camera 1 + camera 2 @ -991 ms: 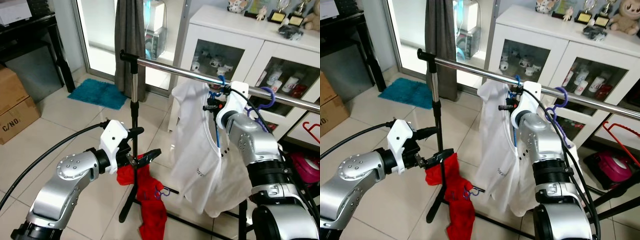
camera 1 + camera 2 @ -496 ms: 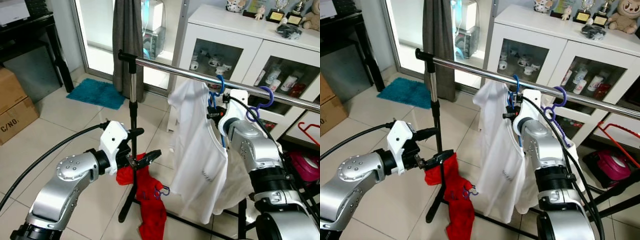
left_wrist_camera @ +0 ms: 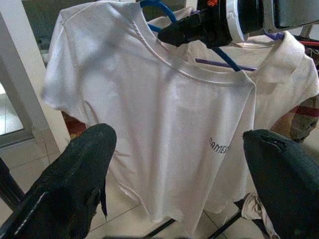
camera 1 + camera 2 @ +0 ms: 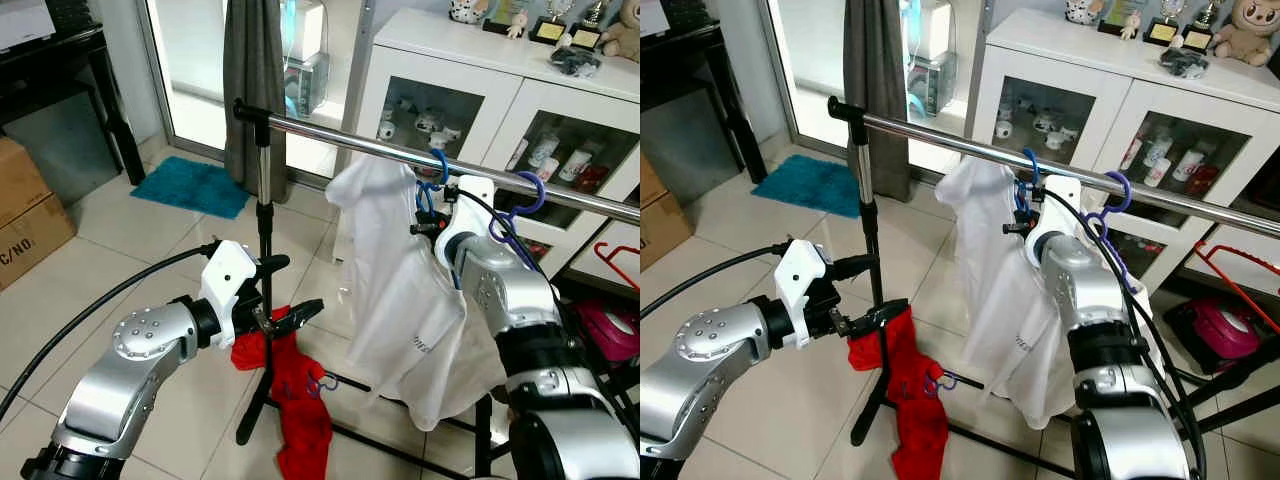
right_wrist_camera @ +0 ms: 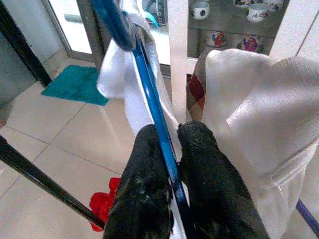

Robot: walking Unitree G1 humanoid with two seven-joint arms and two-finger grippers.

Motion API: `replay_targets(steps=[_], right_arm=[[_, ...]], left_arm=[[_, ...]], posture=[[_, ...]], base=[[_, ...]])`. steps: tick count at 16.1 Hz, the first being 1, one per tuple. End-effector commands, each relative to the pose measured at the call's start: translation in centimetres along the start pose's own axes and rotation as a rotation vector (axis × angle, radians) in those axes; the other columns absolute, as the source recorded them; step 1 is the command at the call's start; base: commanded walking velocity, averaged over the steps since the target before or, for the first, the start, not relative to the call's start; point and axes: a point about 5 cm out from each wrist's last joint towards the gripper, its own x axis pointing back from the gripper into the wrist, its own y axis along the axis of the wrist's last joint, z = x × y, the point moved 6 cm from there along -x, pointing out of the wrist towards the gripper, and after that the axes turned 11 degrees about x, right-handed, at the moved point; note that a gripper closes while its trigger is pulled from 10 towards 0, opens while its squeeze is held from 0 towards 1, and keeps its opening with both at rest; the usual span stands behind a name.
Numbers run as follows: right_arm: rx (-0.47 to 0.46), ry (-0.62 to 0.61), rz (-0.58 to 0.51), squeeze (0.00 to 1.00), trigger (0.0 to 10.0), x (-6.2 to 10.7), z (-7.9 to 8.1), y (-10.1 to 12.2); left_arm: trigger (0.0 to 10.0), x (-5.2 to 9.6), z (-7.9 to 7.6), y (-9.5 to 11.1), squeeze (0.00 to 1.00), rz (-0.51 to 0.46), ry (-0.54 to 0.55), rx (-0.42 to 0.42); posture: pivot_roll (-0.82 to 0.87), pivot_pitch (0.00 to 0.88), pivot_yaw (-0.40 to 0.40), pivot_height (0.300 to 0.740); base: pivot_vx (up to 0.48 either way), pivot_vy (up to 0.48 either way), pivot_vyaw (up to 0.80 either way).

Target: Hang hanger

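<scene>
Hanger (image 5: 152, 107), blue and carrying a white shirt (image 4: 400, 300), is pinched in the right gripper (image 4: 425, 212) just under the rail (image 4: 340, 140), hook at the rail, while the left gripper (image 3: 179, 199) gapes empty, lower left.

head eyes look down at the rail (image 4: 380, 148); wrist cameras sit close to the shirt (image 3: 164, 129).

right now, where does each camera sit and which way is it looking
Left and right eye: on the head, looking forward and down at the rail, white shirt and both silver arms.
Left wrist: looks along the open left gripper at the same shirt.
Right wrist: looks along the right gripper, shut on the blue hanger.
All share the white shirt.
</scene>
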Motion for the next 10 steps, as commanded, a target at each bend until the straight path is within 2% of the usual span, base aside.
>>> replay_targets(steps=[1,7,10], right_arm=[[0.005,-0.029,-0.011,0.00,0.0,0.0,-0.9,0.5],[0.019,-0.038,-0.054,0.00,0.0,0.4,-1.1,1.3],[-0.035,-0.025,-0.125,0.00,0.0,2.1,-1.6,2.4]], left_arm=[[10.0,-0.1,-0.2,0.4,0.00,-0.005,-0.004,-0.022],[10.0,0.2,0.1,0.4,0.00,-0.003,0.017,-0.016],[10.0,0.8,1.4,0.7,0.00,-0.027,0.110,-0.015]], posture=[[-0.03,0.000,-0.098,0.740],[-0.03,0.000,-0.099,0.740],[-0.02,0.000,-0.105,0.740]], base=[[0.000,0.000,0.00],[0.000,0.000,0.00],[0.000,0.000,0.00]])
